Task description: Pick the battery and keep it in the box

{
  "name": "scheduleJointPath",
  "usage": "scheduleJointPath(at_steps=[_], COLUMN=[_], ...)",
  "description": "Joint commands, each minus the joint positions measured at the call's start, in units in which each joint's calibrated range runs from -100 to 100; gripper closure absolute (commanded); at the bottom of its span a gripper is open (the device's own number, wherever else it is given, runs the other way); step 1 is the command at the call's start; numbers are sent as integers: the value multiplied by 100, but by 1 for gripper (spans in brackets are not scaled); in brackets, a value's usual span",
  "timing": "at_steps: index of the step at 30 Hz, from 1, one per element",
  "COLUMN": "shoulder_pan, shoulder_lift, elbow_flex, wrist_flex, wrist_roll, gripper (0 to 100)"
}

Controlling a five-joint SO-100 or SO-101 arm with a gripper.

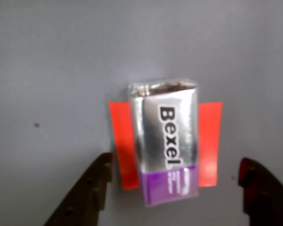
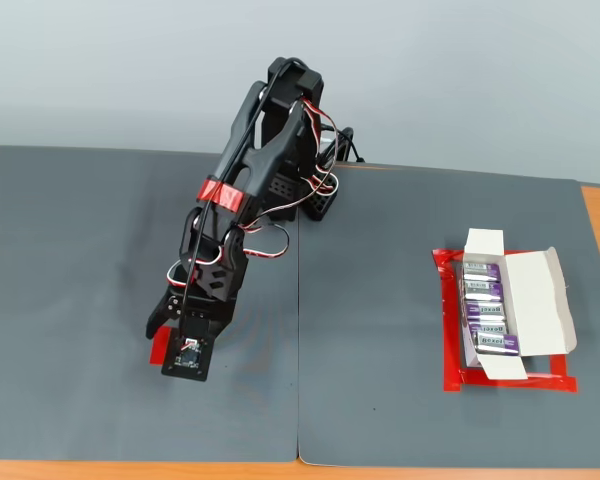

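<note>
The grey counter (image 2: pixel 400 400) carries the black arm (image 2: pixel 250 200) on the fixed view's left and the box (image 2: pixel 540 300) well apart on its right, five batteries already lying inside. The arm bends low over a red tape patch (image 1: pixel 210 141). In the wrist view the battery (image 1: pixel 167 141) lies on that patch, between the fingers (image 1: pixel 92 193) — spread wide, touching nothing. The step looks like the approach to the pick; next the gripper (image 1: pixel 174 186) must drop further and close squarely on the battery's long sides.

Grey mat (image 2: pixel 400 330) carries red tape patch (image 1: pixel 210 141) under battery (image 1: pixel 167 146), box (image 2: pixel 535 300) in red frame (image 2: pixel 450 330).
</note>
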Motion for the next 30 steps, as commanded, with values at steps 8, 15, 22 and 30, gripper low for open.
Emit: scheduleJointPath(at_steps=[8,15,22,30], shoulder_pan=[-35,-28,-6,-6], shoulder_lift=[199,207,216,512], elbow_flex=[-498,-507,-507,-959], wrist_flex=[-197,-179,-162,168], wrist_roll=[17,28,121,85], gripper=[70,70,70,70])
